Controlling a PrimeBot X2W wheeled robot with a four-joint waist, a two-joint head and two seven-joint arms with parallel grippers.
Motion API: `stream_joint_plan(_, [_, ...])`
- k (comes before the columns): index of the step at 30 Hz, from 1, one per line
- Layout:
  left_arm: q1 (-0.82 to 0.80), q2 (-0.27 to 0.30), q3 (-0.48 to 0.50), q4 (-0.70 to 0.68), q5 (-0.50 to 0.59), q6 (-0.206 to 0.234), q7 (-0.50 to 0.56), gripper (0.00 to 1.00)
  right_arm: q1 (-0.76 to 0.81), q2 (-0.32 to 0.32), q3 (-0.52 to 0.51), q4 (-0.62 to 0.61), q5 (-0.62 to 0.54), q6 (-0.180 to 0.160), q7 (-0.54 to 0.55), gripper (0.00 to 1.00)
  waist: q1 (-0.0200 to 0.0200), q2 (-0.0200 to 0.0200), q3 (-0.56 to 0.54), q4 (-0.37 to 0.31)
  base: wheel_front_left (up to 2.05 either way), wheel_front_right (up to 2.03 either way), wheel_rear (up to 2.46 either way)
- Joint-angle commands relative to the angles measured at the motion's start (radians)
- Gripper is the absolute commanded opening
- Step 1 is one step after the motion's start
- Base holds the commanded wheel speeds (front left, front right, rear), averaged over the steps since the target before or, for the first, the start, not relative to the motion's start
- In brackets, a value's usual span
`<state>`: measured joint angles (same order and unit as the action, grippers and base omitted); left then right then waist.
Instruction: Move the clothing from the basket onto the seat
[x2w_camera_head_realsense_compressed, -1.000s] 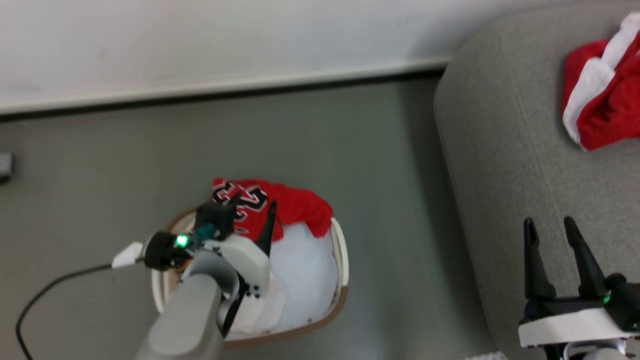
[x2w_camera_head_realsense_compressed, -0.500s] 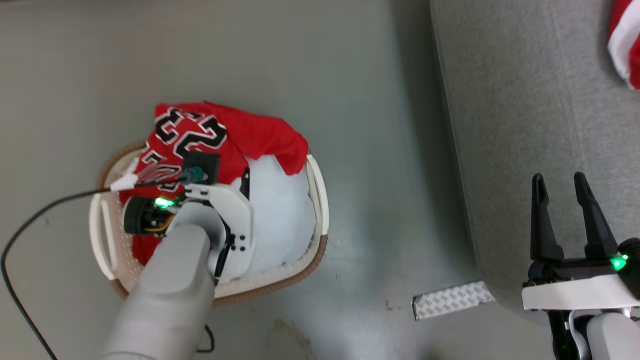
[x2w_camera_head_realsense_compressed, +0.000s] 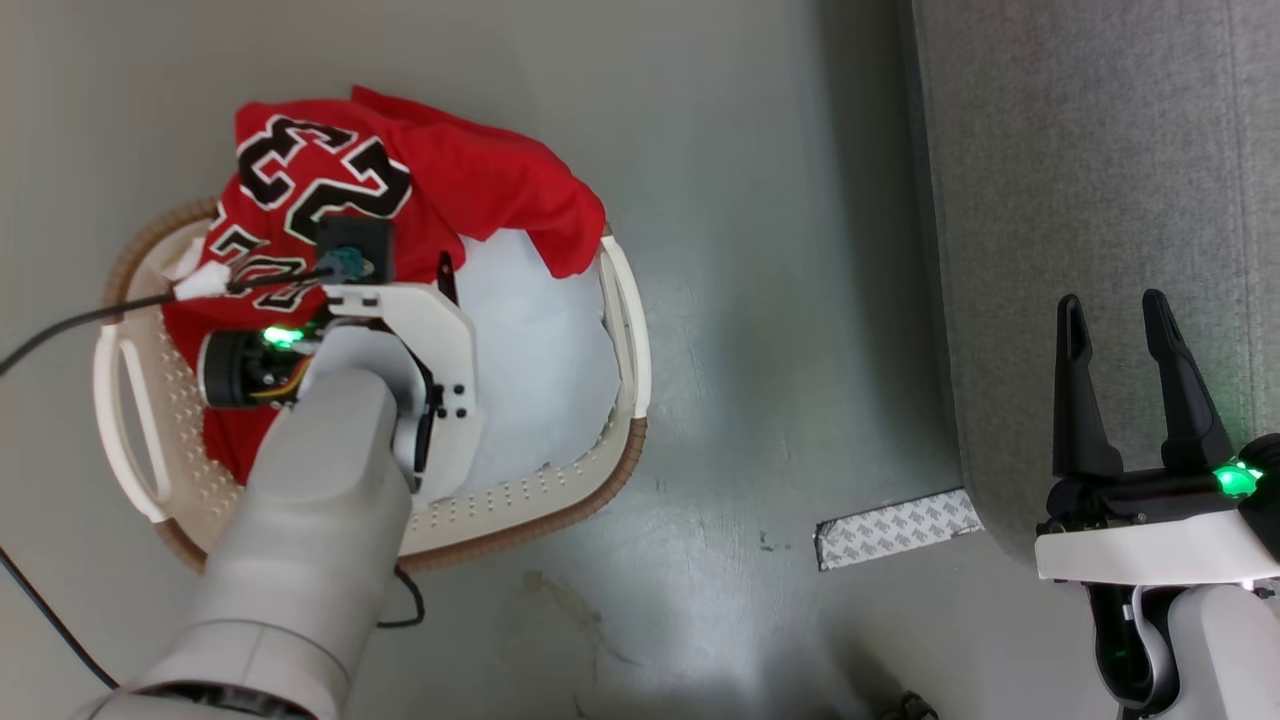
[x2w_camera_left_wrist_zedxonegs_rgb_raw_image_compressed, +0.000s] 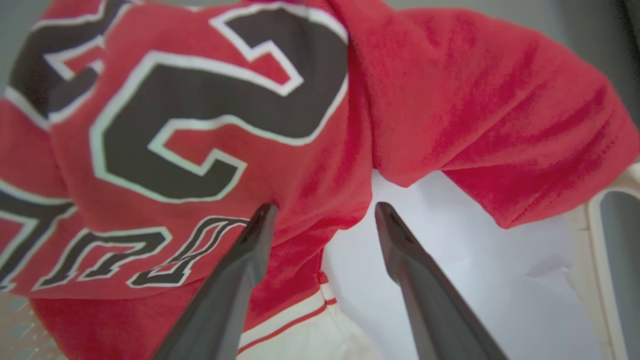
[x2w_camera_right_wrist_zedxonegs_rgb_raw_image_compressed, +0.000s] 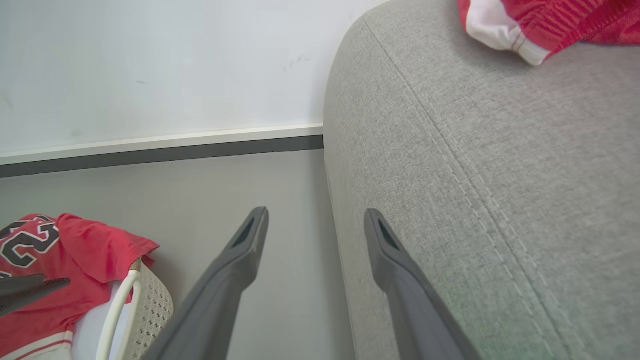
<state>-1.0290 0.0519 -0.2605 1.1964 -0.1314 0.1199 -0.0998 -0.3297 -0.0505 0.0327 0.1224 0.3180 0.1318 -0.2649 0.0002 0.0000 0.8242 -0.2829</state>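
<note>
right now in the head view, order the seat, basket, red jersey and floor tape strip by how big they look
1-2. seat and basket: similar visible area; the seat runs off frame, so no ranking.
3. red jersey, partly under the left arm.
4. tape strip.

The pale grey left forearm (x2w_camera_head_realsense_compressed: 310, 520) runs up from the lower left of the head view. It ends in a white wrist housing (x2w_camera_head_realsense_compressed: 445, 370) with a green light (x2w_camera_head_realsense_compressed: 277, 337) glowing beside it. The left end effector (x2w_camera_left_wrist_zedxonegs_rgb_raw_image_compressed: 325, 207), two long dark fingers, points mostly down with the fingers parted. The right end effector (x2w_camera_head_realsense_compressed: 1112, 303) stands at the lower right, its dark fingers upright and spread, above a white right wrist block (x2w_camera_head_realsense_compressed: 1140, 555).
</note>
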Motion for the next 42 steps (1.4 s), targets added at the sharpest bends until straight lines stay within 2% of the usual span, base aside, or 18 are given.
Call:
stream_joint_plan(1, [-0.021,0.015,0.006,0.013,-0.008,0.01,-0.014,1.0,-0.017,0.0,0.0,-0.007,0.013,-0.002,0.001,1.0,-0.0002,0.0,0.019,-0.005,0.0,0.0,0.0])
stream_joint_plan(21, [-0.118,0.015,0.016,0.068,-0.049,0.108,-0.096,1.0,-0.031,0.0,0.02,-0.018,0.017,-0.002,0.001,1.0,-0.0002,0.0,0.08,-0.032,0.0,0.0,0.0])
stream_joint_plan(40, [-0.177,0.027,0.006,0.068,-0.071,0.126,-0.159,1.0,-0.032,0.0,0.012,-0.027,-0.006,0.0,0.001,1.0,-0.0002,0.0,0.134,-0.025,0.0,0.0,0.0])
stream_joint_plan(42, [-0.18,0.028,0.004,0.065,-0.072,0.125,-0.162,0.69,-0.03,0.0,0.011,-0.028,-0.01,0.002,0.002,1.0,-0.0002,0.0,0.139,-0.025,0.0,0.0,0.0])
